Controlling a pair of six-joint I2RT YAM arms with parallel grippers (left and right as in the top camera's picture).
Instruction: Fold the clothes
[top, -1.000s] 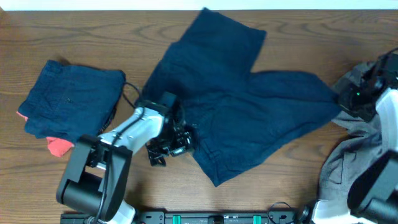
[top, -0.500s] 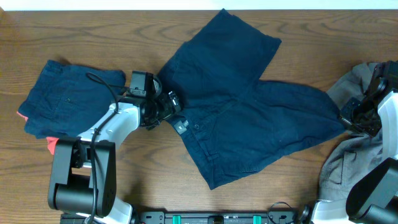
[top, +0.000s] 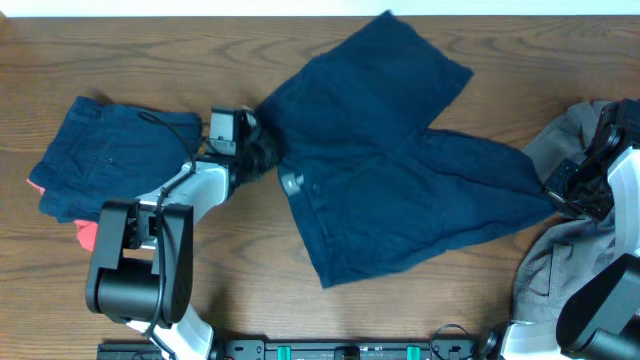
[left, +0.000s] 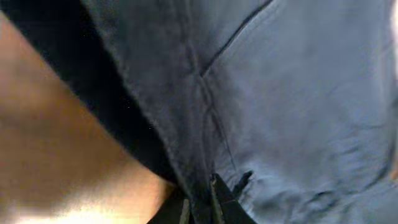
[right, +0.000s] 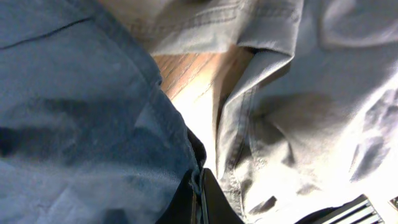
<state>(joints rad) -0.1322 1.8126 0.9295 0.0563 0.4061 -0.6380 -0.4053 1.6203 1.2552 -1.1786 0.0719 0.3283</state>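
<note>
The blue shorts (top: 400, 190) are lying spread out in the middle of the counter (top: 260, 300). The left tool (top: 270, 158) is pinching their waist edge, and the right tool (top: 552, 190) is pinching a leg end on the right. Both should be pulling gently apart, making the cloth flat, without dragging the grey clothes (top: 560, 262).

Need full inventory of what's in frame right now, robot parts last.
spread shorts: 1, navy, laid open at the table's centre
folded garment: 1, navy, left side
coral-red piece: 1, coral-red, peeking out from under the folded garment
grey garment: 1, grey, crumpled at the right edge
table: 1, brown wood, under everything
left hand: 1, black, shut on the spread shorts' left edge
right hand: 1, black, shut on the spread shorts' right edge, beside the grey garment
</note>
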